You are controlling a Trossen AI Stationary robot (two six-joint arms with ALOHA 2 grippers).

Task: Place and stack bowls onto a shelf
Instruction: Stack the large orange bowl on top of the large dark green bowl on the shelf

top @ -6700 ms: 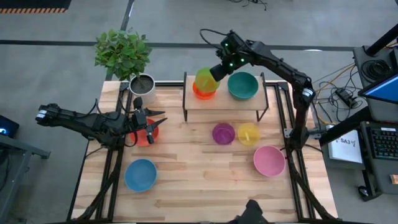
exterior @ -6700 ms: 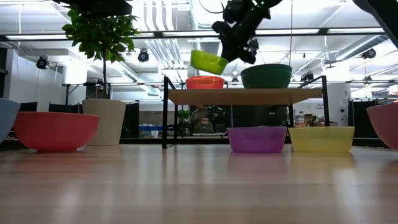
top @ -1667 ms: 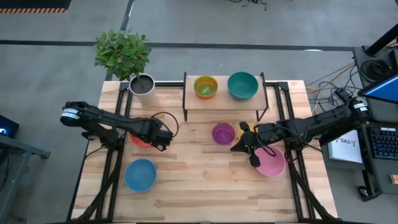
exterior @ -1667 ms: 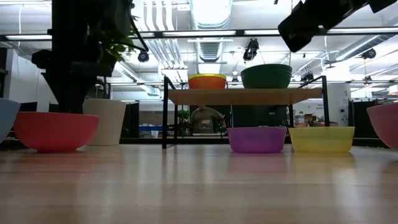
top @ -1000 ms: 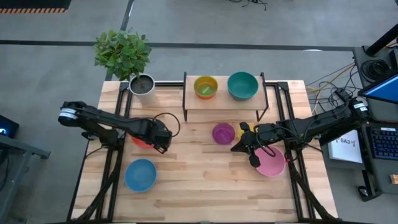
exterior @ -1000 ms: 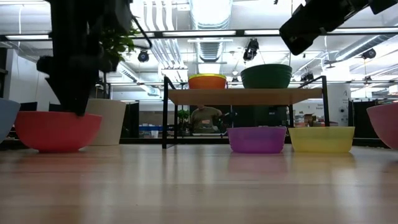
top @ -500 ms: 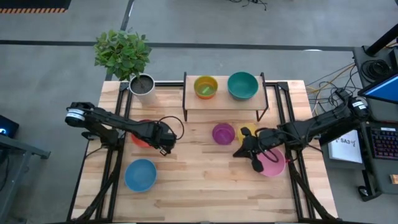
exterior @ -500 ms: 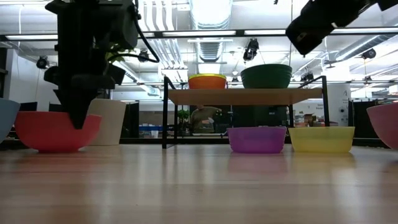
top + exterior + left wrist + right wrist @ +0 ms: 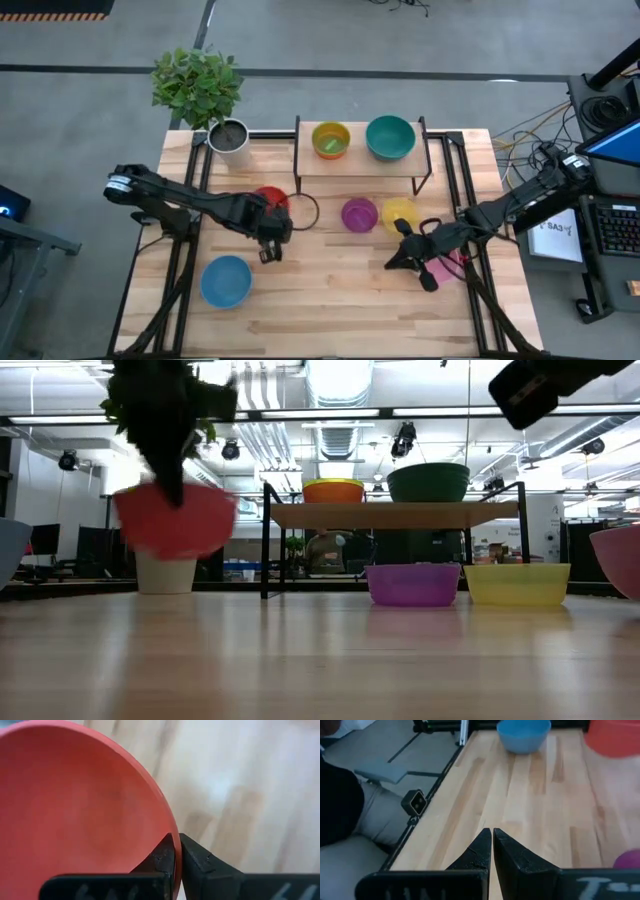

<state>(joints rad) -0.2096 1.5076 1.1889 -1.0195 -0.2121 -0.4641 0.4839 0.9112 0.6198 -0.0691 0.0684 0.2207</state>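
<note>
Now left hand (image 9: 176, 851) pinches red bowl (image 9: 75, 815) rim, lifted off table (image 9: 330, 300).

Your light-wood shelf on thin black legs (image 9: 362, 162) has bare board only at its front edge and a gap between the small yellow-green bowl nested in orange (image 9: 331, 139) and the large teal plastic bowl (image 9: 390, 137). Under it (seen level) the span between the black legs is open. In front, the small purple bowl (image 9: 359, 214) and small yellow bowl (image 9: 400, 213) block a straight approach. The off-white plant pot (image 9: 228, 137) crowds the shelf's left end. The table's near middle lies bare.
</note>
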